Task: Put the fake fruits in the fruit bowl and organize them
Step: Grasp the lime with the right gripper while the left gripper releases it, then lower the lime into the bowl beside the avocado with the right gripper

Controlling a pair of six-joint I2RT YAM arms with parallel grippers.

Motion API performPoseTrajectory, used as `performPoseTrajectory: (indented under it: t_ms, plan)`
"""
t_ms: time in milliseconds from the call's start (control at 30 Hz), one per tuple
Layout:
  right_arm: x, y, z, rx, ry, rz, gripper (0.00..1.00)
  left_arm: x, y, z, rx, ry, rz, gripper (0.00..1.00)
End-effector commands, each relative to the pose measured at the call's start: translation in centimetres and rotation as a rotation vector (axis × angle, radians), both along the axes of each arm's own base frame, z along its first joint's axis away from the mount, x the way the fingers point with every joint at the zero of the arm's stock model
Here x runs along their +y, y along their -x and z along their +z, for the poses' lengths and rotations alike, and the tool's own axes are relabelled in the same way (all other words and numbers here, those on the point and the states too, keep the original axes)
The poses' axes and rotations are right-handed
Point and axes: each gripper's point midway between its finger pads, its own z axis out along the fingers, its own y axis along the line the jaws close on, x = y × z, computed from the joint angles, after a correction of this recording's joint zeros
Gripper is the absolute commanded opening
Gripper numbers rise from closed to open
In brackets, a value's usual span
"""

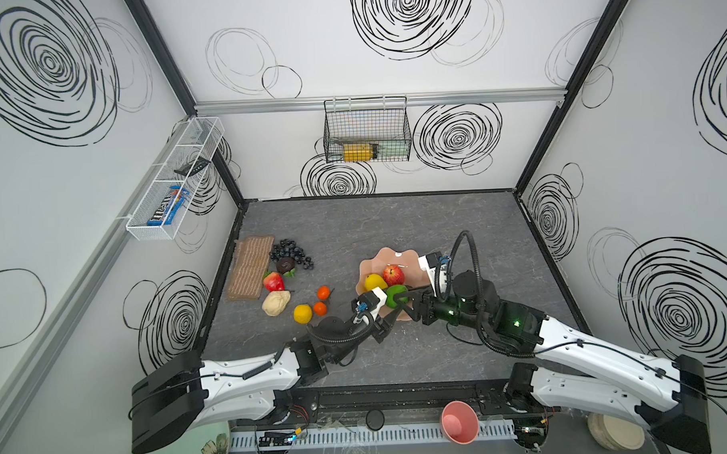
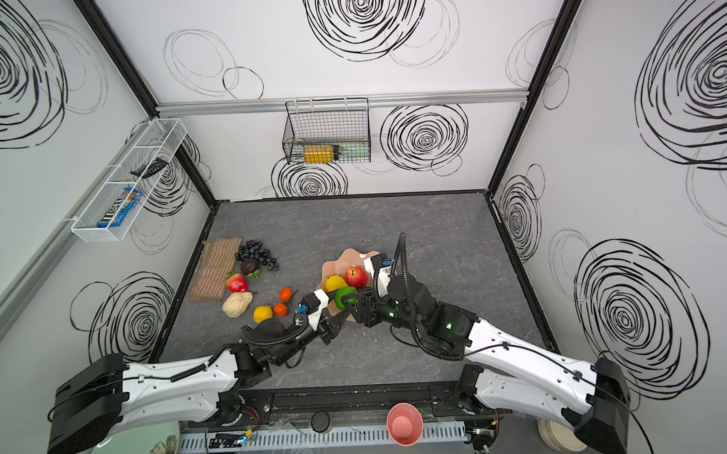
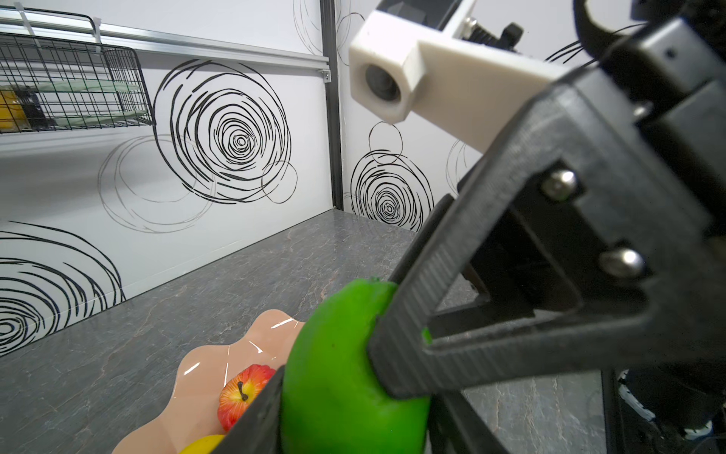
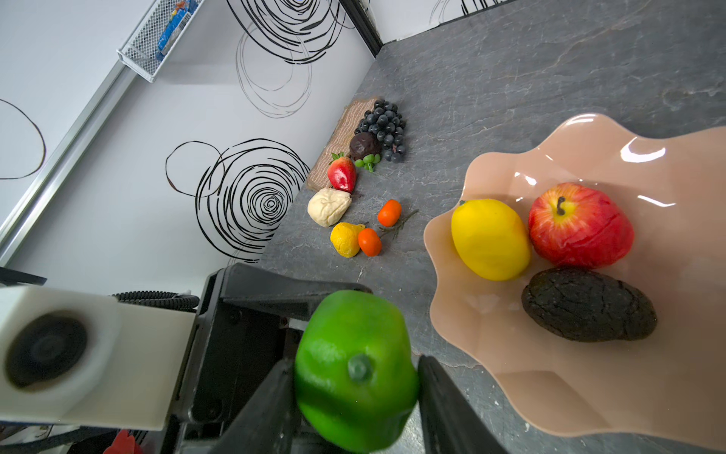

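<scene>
A green lime (image 1: 395, 295) (image 4: 353, 373) hangs high above the near side of the peach fruit bowl (image 1: 390, 254) (image 4: 589, 393). Both grippers are on it. My left gripper (image 1: 387, 304) (image 3: 353, 393) has a finger against each side of it. My right gripper (image 1: 402, 299) (image 4: 355, 365) clamps it from the opposite side. In the bowl lie a yellow lemon (image 4: 491, 239), a red apple (image 4: 577, 224) and a dark avocado (image 4: 587, 304). On the table to the left lie black grapes (image 1: 292, 252), a strawberry (image 1: 273, 282), a beige pear (image 1: 276, 304), another lemon (image 1: 303, 313) and two small oranges (image 1: 323, 292).
A woven mat (image 1: 250, 267) lies by the left wall beside the fruits. A black wire basket (image 1: 366, 130) hangs on the back wall and a white wire shelf (image 1: 173, 180) on the left wall. A pink cup (image 1: 459, 422) and a green floral plate (image 1: 203, 450) sit at the front.
</scene>
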Motion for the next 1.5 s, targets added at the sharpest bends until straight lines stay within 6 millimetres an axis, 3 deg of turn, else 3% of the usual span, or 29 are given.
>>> performPoseTrajectory:
  t_ms: [0,100,267,467,600,800,900,967,1200,1467]
  plan:
    - [0.8,0.3,1.7,-0.025,-0.041,0.034,0.48,-0.3,0.4,1.5,-0.049,0.038,-0.019,0.56]
    - [0.6,0.0,1.7,-0.036,-0.031,0.019,0.45,-0.2,0.2,1.5,-0.046,0.039,-0.010,0.61]
    - [0.1,-0.6,1.7,-0.062,0.005,-0.017,0.45,0.2,0.1,1.3,-0.027,0.017,0.003,0.83]
    - [-1.8,-2.4,1.3,-0.127,0.125,-0.127,0.45,3.5,0.1,3.0,-0.034,0.091,0.061,0.97]
    - [-2.7,-3.5,0.0,-0.161,0.225,-0.179,0.45,9.4,-3.3,3.6,0.093,0.193,0.348,1.00]
    - [-1.9,-4.2,-2.8,-0.185,0.351,-0.195,0.45,17.8,-4.8,1.3,0.164,0.270,0.672,0.97]
    - [-1.2,-4.4,-4.2,-0.204,0.422,-0.198,0.45,20.9,-5.2,0.2,0.171,0.293,0.805,0.97]
    - [-0.4,-4.4,-5.2,-0.206,0.459,-0.173,0.46,21.6,-5.4,-0.2,0.189,0.311,0.827,0.97]
    - [1.3,-4.6,-7.9,-0.222,0.578,-0.135,0.47,21.5,-5.6,-0.5,0.193,0.304,0.823,0.96]
    - [2.1,-5.0,-9.9,-0.215,0.701,-0.101,0.49,21.5,-5.6,-0.4,0.191,0.307,0.817,0.96]
